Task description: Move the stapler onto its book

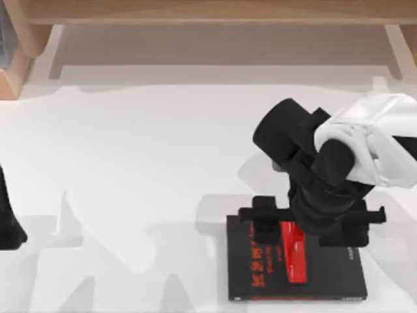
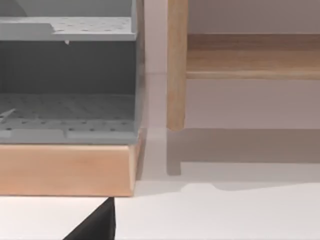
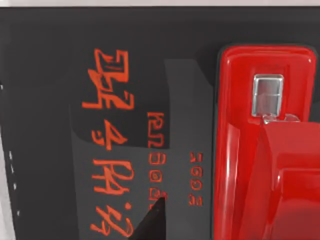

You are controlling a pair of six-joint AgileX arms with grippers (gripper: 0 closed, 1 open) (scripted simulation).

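Note:
The black book (image 1: 332,274) with red lettering lies flat near the front edge of the table, right of centre. The glossy red stapler (image 1: 295,255) rests on its cover, lengthwise, toward the book's middle. My right gripper (image 1: 305,231) hovers over the stapler's far end, open, with one finger (image 1: 266,228) on each side and apart from the stapler. In the right wrist view the stapler (image 3: 265,150) lies on the book (image 3: 55,60) beside the red lettering, and a dark fingertip (image 3: 150,222) shows. My left arm (image 1: 9,222) stays parked at the table's left edge.
A wooden shelf frame (image 1: 208,13) runs along the back of the table. In the left wrist view a grey perforated rack (image 2: 67,105) sits on a wooden base (image 2: 65,170) beside a wooden post (image 2: 176,65). White tabletop (image 1: 143,182) stretches left of the book.

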